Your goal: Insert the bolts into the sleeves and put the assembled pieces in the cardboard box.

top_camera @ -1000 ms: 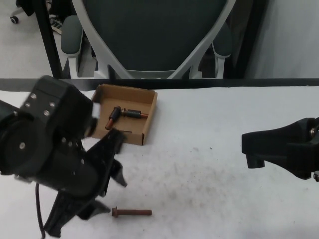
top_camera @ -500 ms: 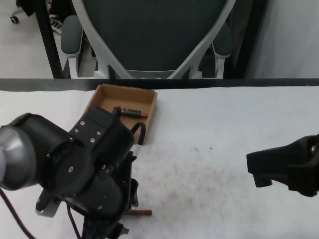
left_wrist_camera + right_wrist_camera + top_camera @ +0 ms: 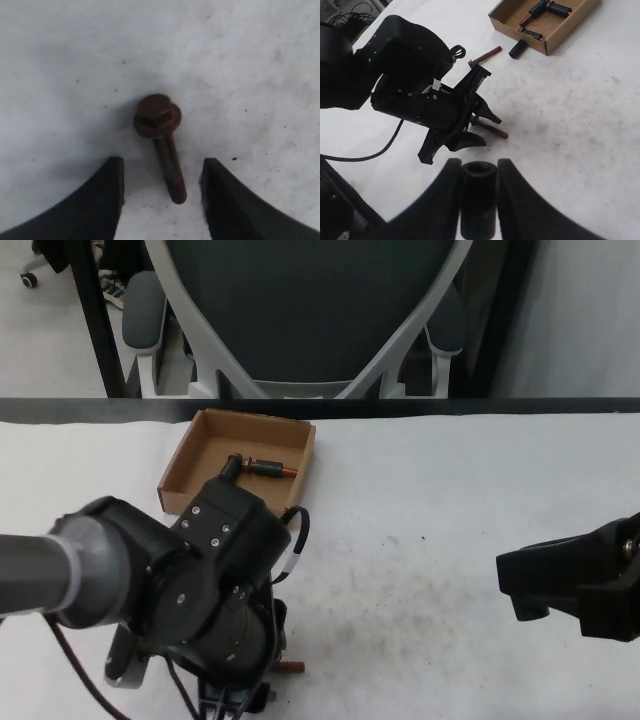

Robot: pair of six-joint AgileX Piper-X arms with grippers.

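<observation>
A rusty bolt (image 3: 160,137) lies flat on the white bench, its shaft between the fingers of my open left gripper (image 3: 162,200), which hangs just above it. In the high view the left arm (image 3: 200,600) covers the bolt except its tip (image 3: 292,667). My right gripper (image 3: 478,167) is shut on a black sleeve (image 3: 478,205), held above the bench at the right (image 3: 525,585). The cardboard box (image 3: 195,445) at the back left holds an assembled piece (image 3: 262,467). The right wrist view shows the left gripper (image 3: 485,127) straddling the bolt (image 3: 497,131).
A second bolt (image 3: 485,56) and a loose black sleeve (image 3: 518,48) lie on the bench just outside the box (image 3: 570,25). A cable trails from the left arm. An office chair (image 3: 300,310) stands behind the bench's far edge.
The left arm has swung down and rightward over the bolt, now hiding most of it. The right gripper has drifted slightly toward the near right, sleeve still held.
</observation>
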